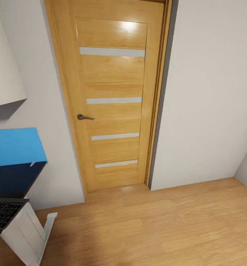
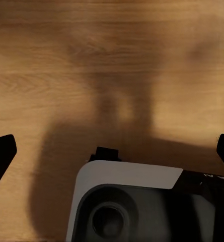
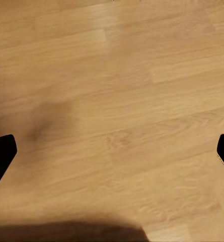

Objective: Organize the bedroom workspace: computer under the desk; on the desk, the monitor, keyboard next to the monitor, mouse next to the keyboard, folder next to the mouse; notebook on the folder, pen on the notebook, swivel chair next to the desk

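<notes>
Facing a closed wooden door (image 1: 114, 99) with 4 pale strips, white walls (image 1: 208, 96), wood floor (image 1: 156, 229). At the desk (image 1: 12, 181) corner: blue panel (image 1: 14, 146), keyboard (image 1: 3, 212) at its edge. Left gripper (image 2: 112, 151) and right gripper (image 3: 112, 151) spread wide, empty, over floor.

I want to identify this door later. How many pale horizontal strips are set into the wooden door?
4, stacked down the honey-coloured wooden door: one near the top, one above the dark lever handle, one below it, and the lowest. None looks hidden.
</notes>
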Motion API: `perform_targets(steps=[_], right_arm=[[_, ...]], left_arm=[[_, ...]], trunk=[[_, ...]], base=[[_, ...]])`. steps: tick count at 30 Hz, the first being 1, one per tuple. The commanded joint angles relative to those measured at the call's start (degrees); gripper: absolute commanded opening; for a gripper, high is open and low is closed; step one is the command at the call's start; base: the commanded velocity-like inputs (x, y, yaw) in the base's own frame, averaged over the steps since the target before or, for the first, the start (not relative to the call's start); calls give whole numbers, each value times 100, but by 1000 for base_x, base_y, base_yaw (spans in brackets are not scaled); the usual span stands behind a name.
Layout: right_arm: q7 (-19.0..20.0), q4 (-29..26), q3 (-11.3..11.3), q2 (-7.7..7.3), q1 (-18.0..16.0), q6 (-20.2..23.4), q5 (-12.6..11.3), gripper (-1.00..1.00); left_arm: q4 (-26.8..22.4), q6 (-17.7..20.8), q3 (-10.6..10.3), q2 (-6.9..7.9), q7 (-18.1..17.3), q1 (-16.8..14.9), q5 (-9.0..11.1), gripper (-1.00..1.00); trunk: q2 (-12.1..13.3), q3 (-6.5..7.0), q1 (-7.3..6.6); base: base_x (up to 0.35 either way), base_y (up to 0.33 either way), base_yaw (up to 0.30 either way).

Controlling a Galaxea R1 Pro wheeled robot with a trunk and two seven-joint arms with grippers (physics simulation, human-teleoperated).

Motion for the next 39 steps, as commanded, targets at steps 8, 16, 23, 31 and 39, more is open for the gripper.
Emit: perform_targets(steps=[8,16,23,31,39], right_arm=[[-4,-3,-18,-8,-3,-15,-6,100],[-7,-5,-22,-7,-3,-15,-5,100],[-7,-5,-23,-7,-3,-15,-5,100],[-10,-5,-22,-8,-3,-15,-5,100],[-11,-5,-22,-10,-3,-15,-5,100]], left_arm=[[-8,-14,8,7,2,1,34,100],[-9,-15,13,7,2,1,35,100],[-9,-15,13,4,2,1,35,100],[-9,-16,12,3,2,1,35,100],[-8,-15,12,0,2,1,35,100]], trunk=[[-3,-5,0],[-3,-5,0],[-3,-5,0],[-3,-5,0],[-3,-5,0]], base=[[0,-198,286],[0,-24,286],[0,-1,286],[0,0,286],[0,0,286]])
